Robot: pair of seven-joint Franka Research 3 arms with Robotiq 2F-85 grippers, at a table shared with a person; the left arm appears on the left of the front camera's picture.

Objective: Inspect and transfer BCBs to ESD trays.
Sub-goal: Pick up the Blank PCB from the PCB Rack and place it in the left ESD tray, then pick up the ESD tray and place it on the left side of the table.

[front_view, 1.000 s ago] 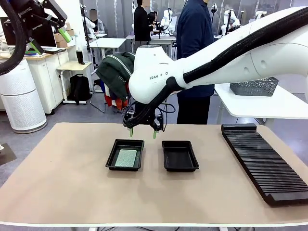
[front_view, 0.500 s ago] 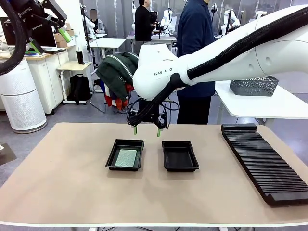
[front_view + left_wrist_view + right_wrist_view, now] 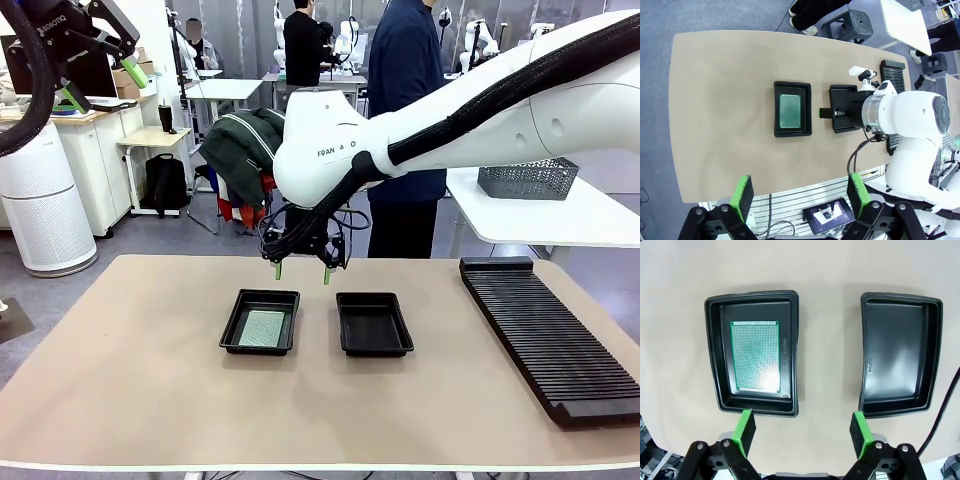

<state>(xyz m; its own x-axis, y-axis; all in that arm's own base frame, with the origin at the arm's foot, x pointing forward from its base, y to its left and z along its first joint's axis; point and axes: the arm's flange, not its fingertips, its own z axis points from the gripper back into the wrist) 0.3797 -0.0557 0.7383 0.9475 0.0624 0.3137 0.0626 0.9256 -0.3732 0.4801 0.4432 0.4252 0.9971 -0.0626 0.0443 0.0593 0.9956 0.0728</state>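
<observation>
Two black ESD trays sit side by side mid-table. The left tray (image 3: 260, 322) (image 3: 753, 352) (image 3: 792, 108) holds one green BCB (image 3: 263, 328) (image 3: 756, 355) (image 3: 789, 111) lying flat. The right tray (image 3: 374, 324) (image 3: 899, 354) is empty, and in the left wrist view the right arm partly covers that tray (image 3: 842, 92). My right gripper (image 3: 301, 271) (image 3: 803, 427) hangs open above the gap between the trays, holding nothing. My left gripper (image 3: 800, 192) is raised high over the table, open and empty.
A long black ribbed rack (image 3: 548, 335) lies along the table's right side. A person in dark clothes (image 3: 405, 120) stands at the far edge behind the trays. The tan tabletop (image 3: 130, 370) has free room left and front.
The right gripper held almost still. The board and trays have not moved.
</observation>
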